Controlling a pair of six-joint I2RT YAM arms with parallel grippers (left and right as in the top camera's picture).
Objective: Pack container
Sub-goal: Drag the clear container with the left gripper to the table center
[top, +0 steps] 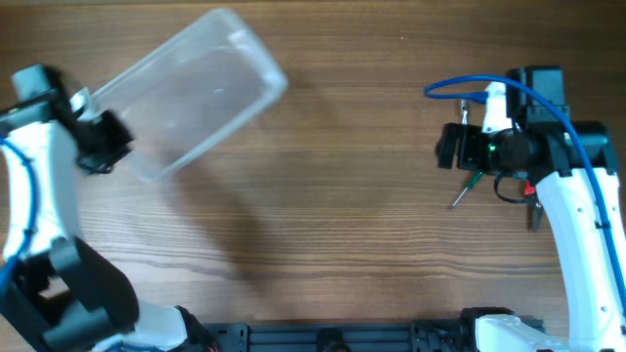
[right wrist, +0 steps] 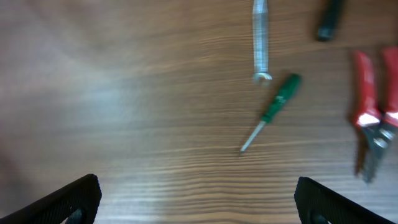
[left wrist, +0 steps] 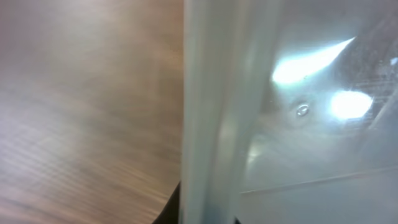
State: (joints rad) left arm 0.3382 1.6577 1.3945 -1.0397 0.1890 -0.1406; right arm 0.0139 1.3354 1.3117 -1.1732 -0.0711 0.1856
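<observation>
Two arms: left end effector [top: 110, 142] pinched the container [top: 196, 88] rim, right end effector [right wrist: 196, 190] hung spread above a screwdriver [right wrist: 267, 116].

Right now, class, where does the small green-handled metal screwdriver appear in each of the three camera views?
Overhead: the green-handled screwdriver lies right of centre on the wooden table.
Left wrist: not in view; the clear plastic container fills much of the picture.
Right wrist: upper right of centre, tip pointing lower left.
Shared landmark: the red-handled pliers, to the screwdriver's right in both those views.
</observation>
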